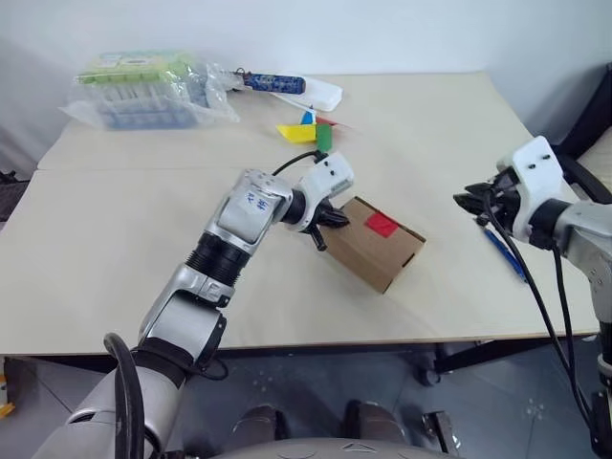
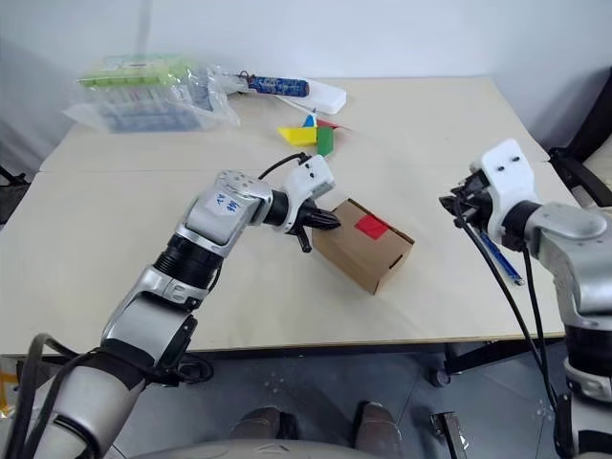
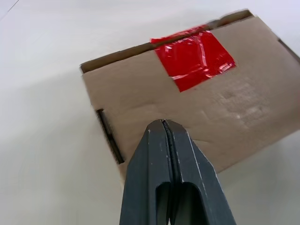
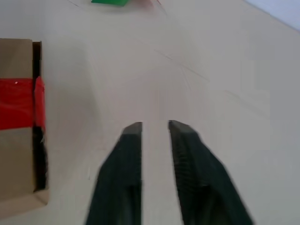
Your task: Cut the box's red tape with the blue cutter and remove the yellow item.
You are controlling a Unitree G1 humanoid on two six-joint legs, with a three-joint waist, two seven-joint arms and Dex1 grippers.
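Note:
The brown cardboard box [image 1: 378, 251] lies closed near the table's middle, with the red tape [image 1: 381, 224] across its top seam. My left gripper [image 3: 162, 123] is shut and empty, its tips against the box's top at the left end. At the right, my right gripper [image 4: 154, 125] hovers above the table, open by a narrow gap with nothing between its fingers. The slim blue cutter [image 1: 504, 251] lies on the table just below that gripper. The yellow item is in plain view.
A clear plastic package [image 1: 143, 91] with a green label sits at the back left. A dark-blue patterned tube [image 1: 274, 83] lies beside it. A coloured paper pinwheel [image 1: 308, 131] lies behind the box. A black chair [image 1: 593, 124] stands past the table's right edge.

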